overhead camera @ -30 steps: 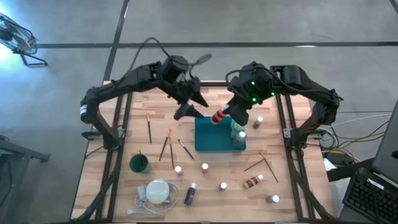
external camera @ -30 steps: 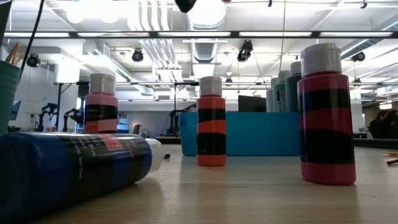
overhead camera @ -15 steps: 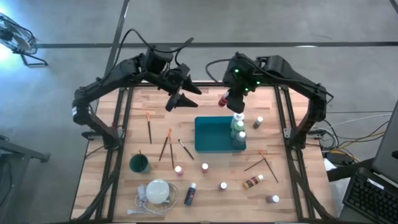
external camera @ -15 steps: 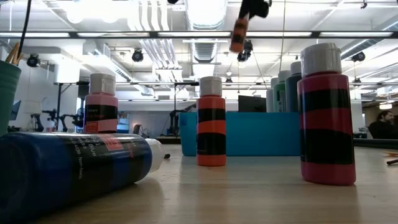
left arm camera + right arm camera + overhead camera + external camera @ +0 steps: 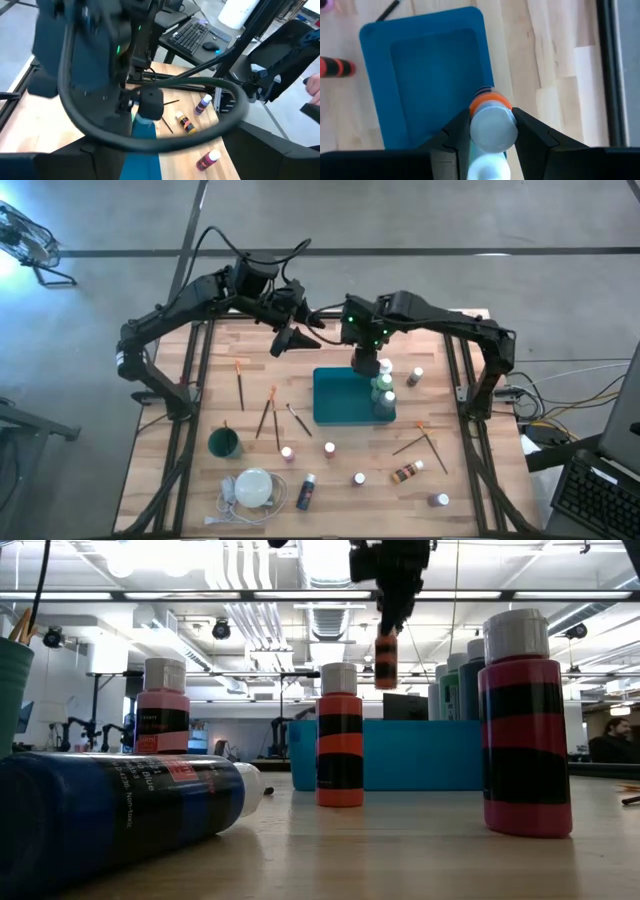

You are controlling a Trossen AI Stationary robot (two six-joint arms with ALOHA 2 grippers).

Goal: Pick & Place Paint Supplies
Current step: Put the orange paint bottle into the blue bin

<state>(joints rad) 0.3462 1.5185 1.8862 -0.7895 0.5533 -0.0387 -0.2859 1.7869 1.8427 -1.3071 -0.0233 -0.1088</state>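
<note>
My right gripper (image 5: 363, 365) is shut on an orange-and-black paint bottle (image 5: 386, 660) and hovers over the far right corner of the teal tray (image 5: 338, 398). In the high view the gripper hides the bottle. Several white-capped bottles (image 5: 384, 392) stand upright along the tray's right side. More bottles (image 5: 329, 448) stand or lie on the near half of the table. Thin brushes (image 5: 268, 412) lie flat to the tray's left and right. My left gripper (image 5: 298, 335) is open, in the air left of the tray's far edge. My right gripper pinches the bottle's white cap (image 5: 492, 127) between its two fingers (image 5: 457, 135), coming from above and pointing down. The bottle hangs upright below the fingers, lifted clear above the tray (image 5: 420, 75), with its orange shoulder (image 5: 490, 101) showing under the cap.
A teal cup (image 5: 224, 443) holding brushes and a white disc with a cord (image 5: 254, 486) sit near the left near corner. A dark blue bottle (image 5: 120, 810) lies on its side close to the low camera. The tray's left part (image 5: 410, 100) is bare.
My right gripper rose with the bottle tilted, then came back down over the tray's far right corner, and the bottle now hangs upright. My left gripper drew back toward the table's far edge and has stayed open.
</note>
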